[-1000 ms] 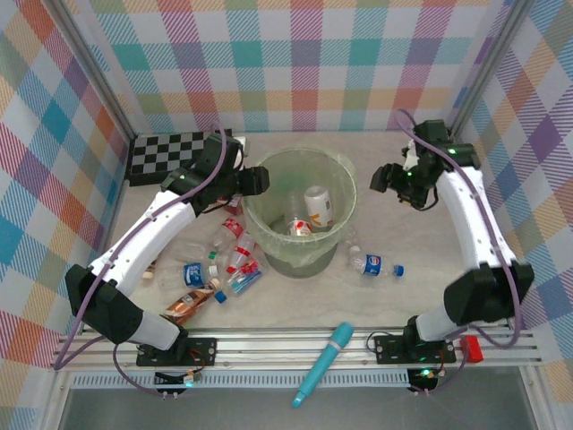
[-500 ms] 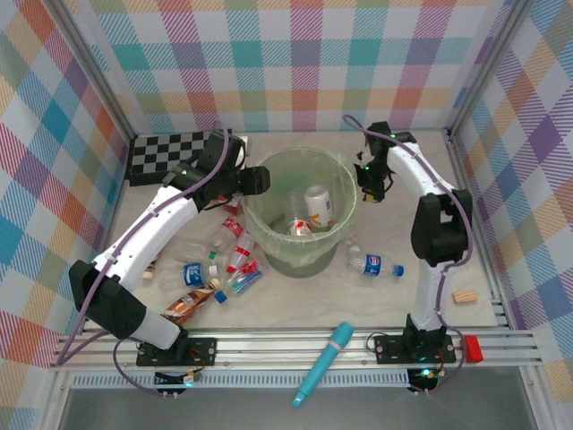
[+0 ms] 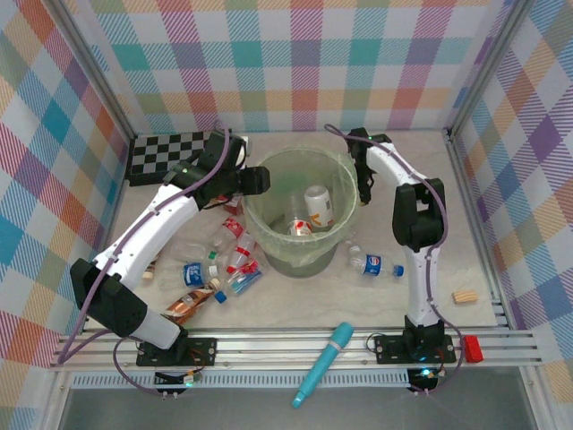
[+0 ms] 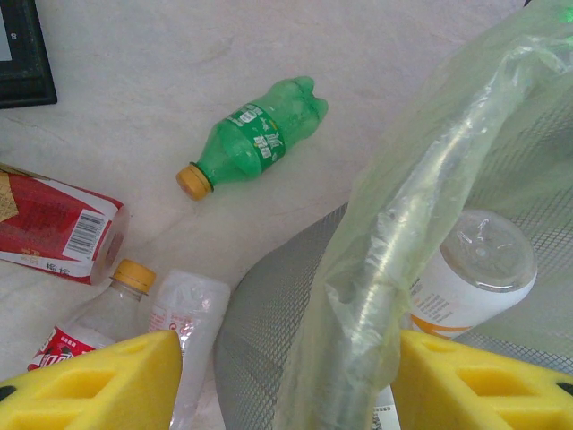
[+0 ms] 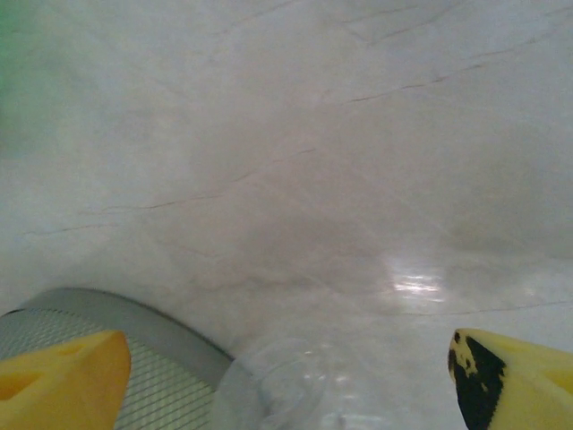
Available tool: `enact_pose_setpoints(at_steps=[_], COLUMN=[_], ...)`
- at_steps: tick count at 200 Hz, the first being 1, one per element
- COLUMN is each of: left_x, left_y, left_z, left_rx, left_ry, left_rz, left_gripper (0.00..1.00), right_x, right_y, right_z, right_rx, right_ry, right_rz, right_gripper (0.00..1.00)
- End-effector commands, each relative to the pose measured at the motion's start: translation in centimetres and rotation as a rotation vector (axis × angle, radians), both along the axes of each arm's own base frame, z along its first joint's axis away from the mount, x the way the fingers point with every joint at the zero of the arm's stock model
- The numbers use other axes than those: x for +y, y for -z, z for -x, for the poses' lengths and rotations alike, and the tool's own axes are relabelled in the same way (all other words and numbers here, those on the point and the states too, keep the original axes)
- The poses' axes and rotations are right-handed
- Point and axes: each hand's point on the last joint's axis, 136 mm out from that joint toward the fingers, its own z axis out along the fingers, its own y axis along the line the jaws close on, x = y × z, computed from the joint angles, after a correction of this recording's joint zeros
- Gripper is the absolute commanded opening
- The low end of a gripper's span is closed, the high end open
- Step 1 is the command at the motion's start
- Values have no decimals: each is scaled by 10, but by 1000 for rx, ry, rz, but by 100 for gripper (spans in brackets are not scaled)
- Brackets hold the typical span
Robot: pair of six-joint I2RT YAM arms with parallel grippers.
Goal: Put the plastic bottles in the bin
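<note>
Leftmost, the checkerboard (image 3: 170,148) lies flat in the far left corner of the table (image 3: 470,233). The left wrist view shows a green bottle (image 4: 255,139) with an orange cap lying on its side on bare table near it. In the overhead view a heap of bottles (image 3: 210,273) with red, blue and orange-brown labels lies between the left arm (image 3: 152,224) and the bin (image 3: 269,251), just beside its left wall. The left gripper (image 3: 257,179) sits at the bin's left rim, jaws partly open and straddling it: one finger (image 4: 107,385) is outside the wall and the other inside, with the rim and the liner (image 4: 403,224) between them. A gap shows between the outer finger and the wall, so nothing is clamped; whether the inner finger touches the liner cannot be told. Inside the bin lie a white bottle (image 3: 318,204) with an orange label and a red-labelled bottle (image 3: 300,227). In front of the bin a teal tube (image 3: 324,363) lies across the near rail (image 3: 269,342). The right gripper (image 3: 363,188) hangs just outside the right rim, jaws wide apart and empty; its wrist view shows bare table between the fingers (image 5: 63,376) and a blurred clear bottle (image 5: 286,390) low down. Right of the bin a blue-labelled bottle (image 3: 374,264) lies beside a clear one, and a tan block (image 3: 464,296) sits farther right.
</note>
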Motion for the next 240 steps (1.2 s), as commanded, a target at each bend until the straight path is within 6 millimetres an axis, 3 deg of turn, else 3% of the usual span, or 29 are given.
enact_pose_setpoints(at_steps=[1,84,111,147,170,202,240], left_x=[-2,-3,-4,-4,-3,-4,-4], left_y=[18,17,18,20,22,26,24], left_z=[5,6,6,6,6,5,5], left_rx=[62,58,60,62,62,68,65], left_ry=[28,30,32,32,27,25,25], left_rz=[-32,-25,-22,-26,-24,-23,-21], left_gripper=[62,62,62,62,62,62,62], right_x=[-17,-71,-79,-67,-50,-33,-27], right_y=[6,12,0,-41,-49,-36,-8], right_z=[13,44,53,69,92,113,118], right_rx=[35,49,40,-27,-9,51,106], right_ry=[5,105,130,112,107,113,140], right_rz=[87,129,108,7,-70,-94,-106], right_gripper=[91,85,87,91,92,88,84])
